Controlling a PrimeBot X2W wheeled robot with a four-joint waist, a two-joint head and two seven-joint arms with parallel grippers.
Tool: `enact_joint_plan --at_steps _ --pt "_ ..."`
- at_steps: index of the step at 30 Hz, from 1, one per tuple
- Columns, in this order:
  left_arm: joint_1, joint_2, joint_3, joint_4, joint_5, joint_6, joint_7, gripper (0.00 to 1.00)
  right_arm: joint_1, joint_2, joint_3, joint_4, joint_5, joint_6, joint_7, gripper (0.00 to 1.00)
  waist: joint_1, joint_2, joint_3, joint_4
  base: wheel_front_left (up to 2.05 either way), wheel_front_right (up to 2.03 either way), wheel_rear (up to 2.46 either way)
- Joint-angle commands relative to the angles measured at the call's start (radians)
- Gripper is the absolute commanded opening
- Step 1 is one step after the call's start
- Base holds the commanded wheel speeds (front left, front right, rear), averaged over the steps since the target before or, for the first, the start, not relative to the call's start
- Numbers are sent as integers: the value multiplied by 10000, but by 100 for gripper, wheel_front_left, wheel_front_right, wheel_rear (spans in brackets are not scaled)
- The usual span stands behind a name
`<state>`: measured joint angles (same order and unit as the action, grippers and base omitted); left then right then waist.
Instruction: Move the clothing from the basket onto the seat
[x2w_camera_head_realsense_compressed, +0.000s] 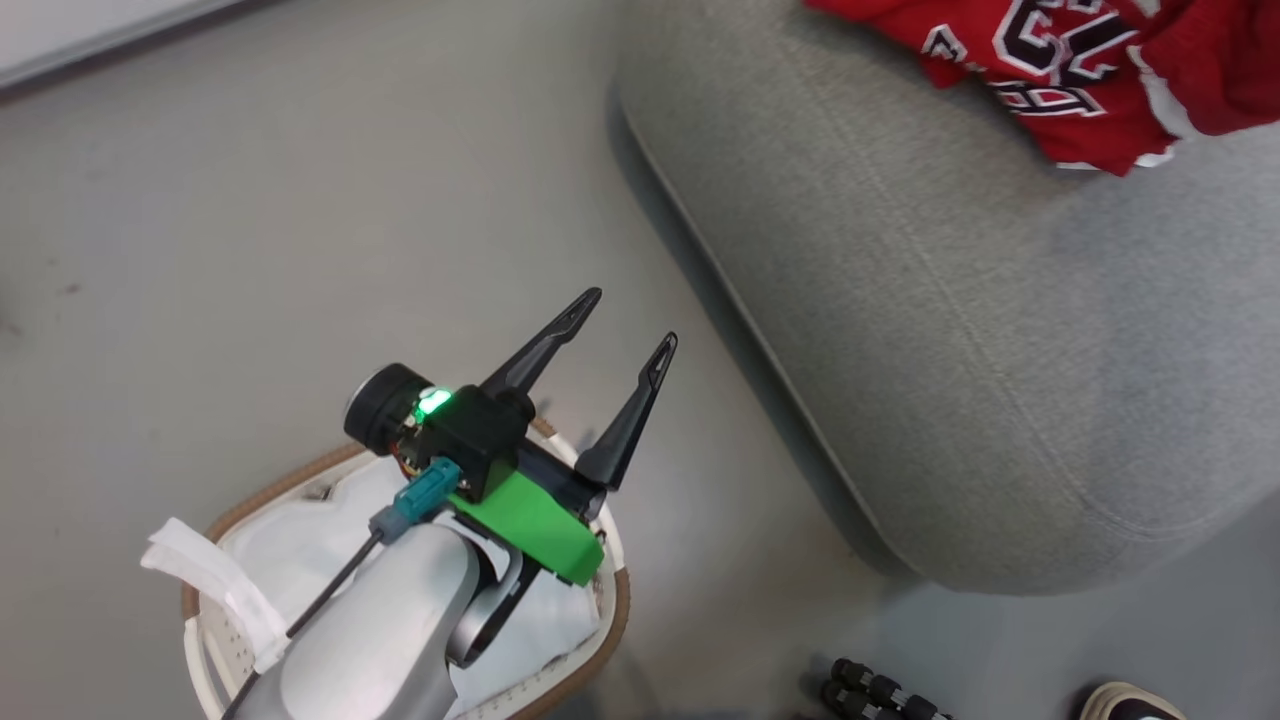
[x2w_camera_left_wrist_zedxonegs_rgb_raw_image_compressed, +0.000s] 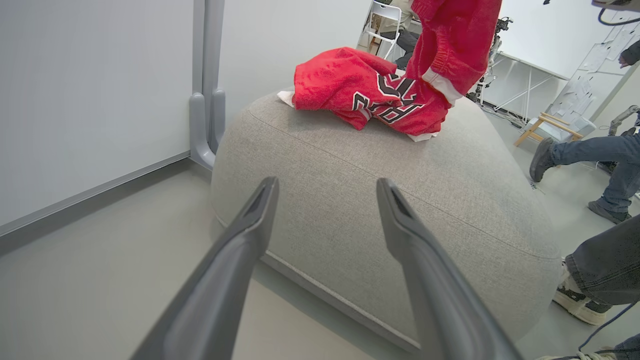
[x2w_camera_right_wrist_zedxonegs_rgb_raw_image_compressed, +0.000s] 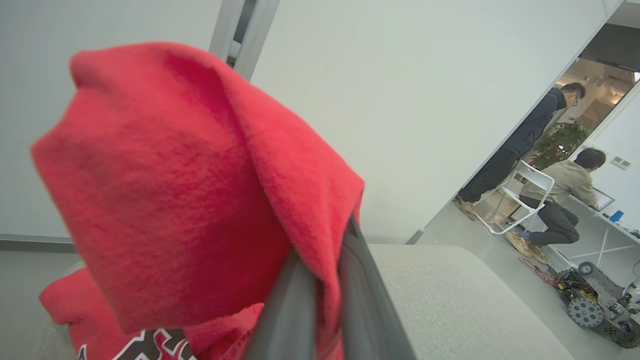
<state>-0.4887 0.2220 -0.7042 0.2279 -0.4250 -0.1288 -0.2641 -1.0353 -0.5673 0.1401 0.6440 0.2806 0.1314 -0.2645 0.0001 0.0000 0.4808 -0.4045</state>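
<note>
Over the seat (x2w_camera_head_realsense_compressed: 950, 380), the right tool (x2w_camera_right_wrist_zedxonegs_rgb_raw_image_compressed: 327, 260) is pinched narrow on a fold of the clothing (x2w_camera_right_wrist_zedxonegs_rgb_raw_image_compressed: 175, 190), which drapes limply over its fingers. More red jersey lies heaped on the cushion. The fabric looks light, soft and floppy, so a bunched fold or a hem probably gives the surest hold, and it may cling on release. The left tool (x2w_camera_head_realsense_compressed: 632, 316) hangs wide and empty above the basket (x2w_camera_head_realsense_compressed: 622, 598), where a white sheet (x2w_camera_head_realsense_compressed: 300, 545) shows. The arm hides part of the inside.
</note>
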Motion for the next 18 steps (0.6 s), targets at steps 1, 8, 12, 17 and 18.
enact_joint_plan --at_steps 1,8,12,17,18 --pt "-261 78 107 -56 93 -30 -3 100 -25 33 -147 355 -102 -14 3 0 -1 0 949 938 0 0 0" --pt "-211 -42 429 -229 107 -30 -5 100 739 814 -1268 1807 -351 -14 3 0 -1 0 1404 1353 0 0 0" --pt "-64 14 601 -195 115 -30 -5 100 1333 1290 -1741 1974 -437 -14 3 84 -1 0 1325 1320 0 0 0" --pt "154 -97 801 -204 -13 -30 -3 100 2233 1668 -2169 1425 -608 -14 3 100 -1 0 846 1170 0 0 0" --pt "187 -101 861 -194 -1 -30 -3 100 2484 1724 -2076 1350 -643 -14 3 100 -1 0 729 1147 0 0 0"
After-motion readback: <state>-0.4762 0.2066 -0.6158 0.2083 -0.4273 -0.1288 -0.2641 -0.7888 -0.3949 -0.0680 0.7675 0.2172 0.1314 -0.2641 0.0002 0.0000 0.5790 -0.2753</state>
